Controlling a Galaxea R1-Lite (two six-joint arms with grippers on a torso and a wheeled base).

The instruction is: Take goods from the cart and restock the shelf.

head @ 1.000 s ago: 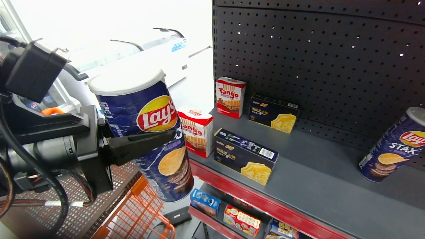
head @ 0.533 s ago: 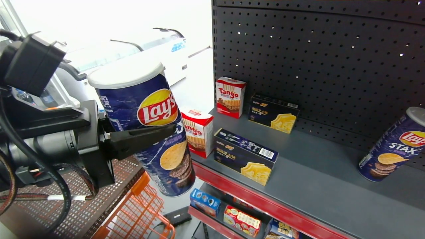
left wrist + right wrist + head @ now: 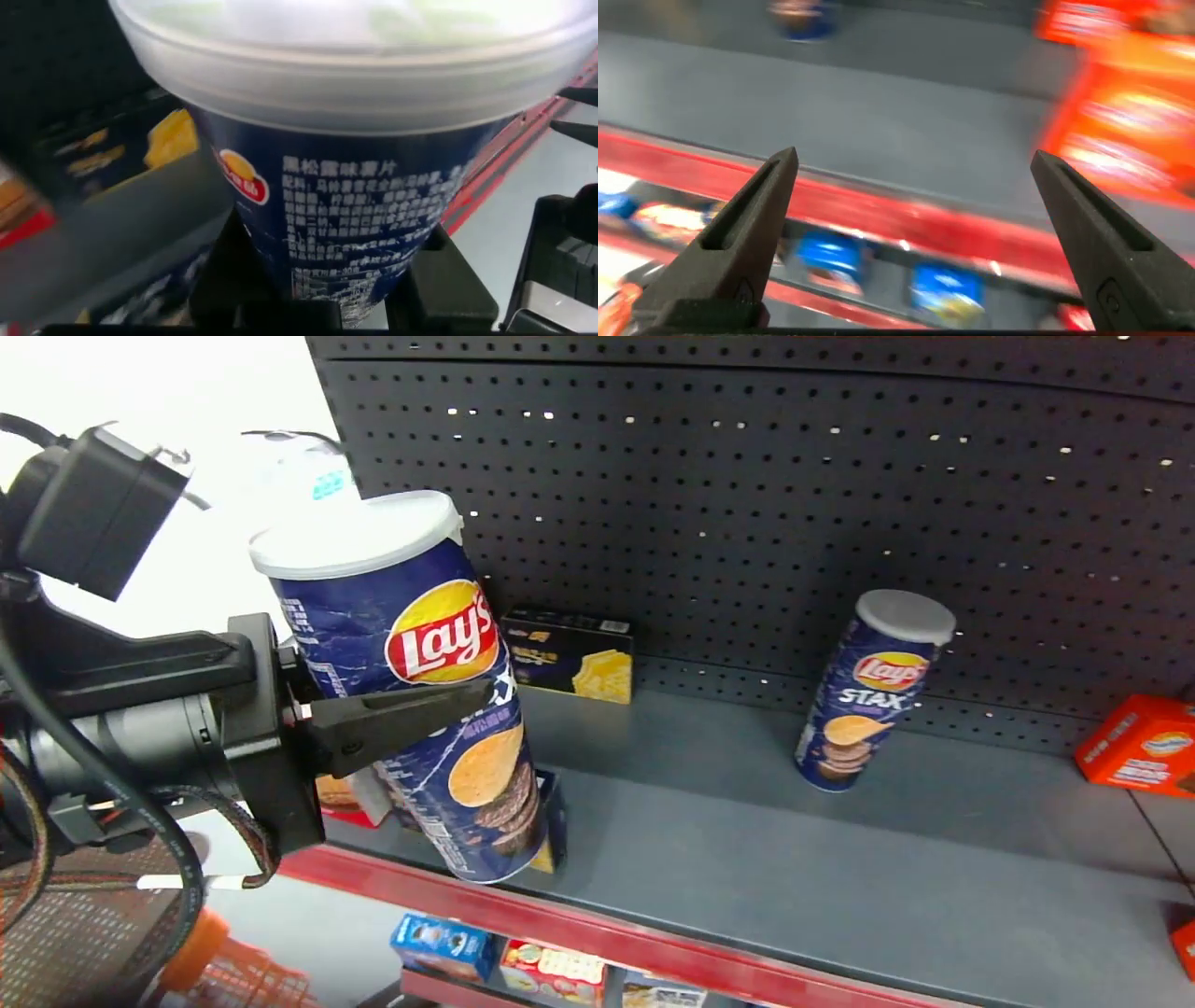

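- Left tool (image 3: 439, 700) clamped across the mid-body of the chips can (image 3: 439, 635); one finger lies over the can's front, the other is hidden behind it; the left wrist view looks down on the lid with the can (image 3: 355, 215) between the jaws
- Can's long axis near vertical but tilted; white lid leans toward the robot's left, base swings toward its right
- Base hangs in the air, nearer the camera than the front of the shelf (image 3: 709, 821); it only lines up with the shelf in view and does not touch it
- A small dark box (image 3: 553, 817) stands on the shelf beyond the base; likely obstruction if the can is pushed straight back
- Key relation: bare shelf lies to the robot's right of the held can and further in, between it and the standing can (image 3: 864, 695); the yellow-fronted box (image 3: 569, 653) stands at the back panel behind the held can
- Judgement: coming move calls for righting the axis and shifting rightward before setting down; otherwise a tilted base may tip on release
- Right tool (image 3: 913, 159) jaws wide apart, holding nothing, facing the shelf's front edge; left arm is the one on the job
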